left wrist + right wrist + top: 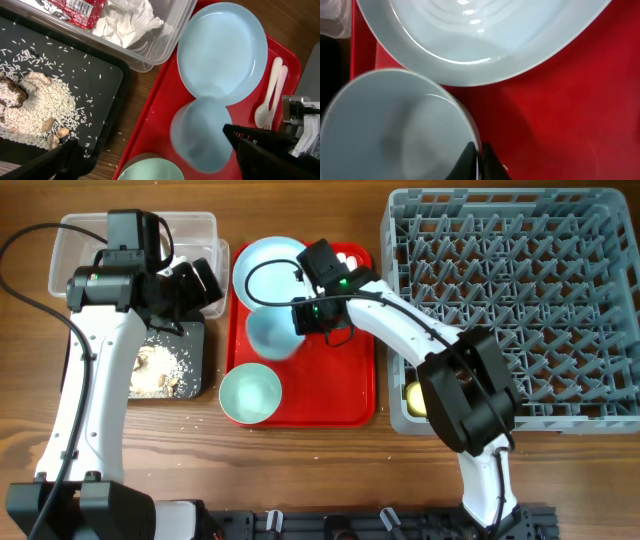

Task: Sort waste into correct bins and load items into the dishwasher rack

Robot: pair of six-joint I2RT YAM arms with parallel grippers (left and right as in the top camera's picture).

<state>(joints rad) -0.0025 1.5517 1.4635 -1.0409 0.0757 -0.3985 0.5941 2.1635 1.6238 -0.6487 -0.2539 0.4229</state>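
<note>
Nipping blue bowl [270, 332] rim in right pincer [479, 161] over red tray [340, 392]; holding left pincer [148, 141] wide near black tray [196, 345].

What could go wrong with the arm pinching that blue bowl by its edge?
1. The right end effector holds the blue bowl only by a thin pinch on its rim, so the bowl may tilt or slip out.
2. The plate and green bowl sit close beside it, so a swing could knock them.
3. The left end effector hangs open near the edge of the tray, so the two arms might bump.
</note>
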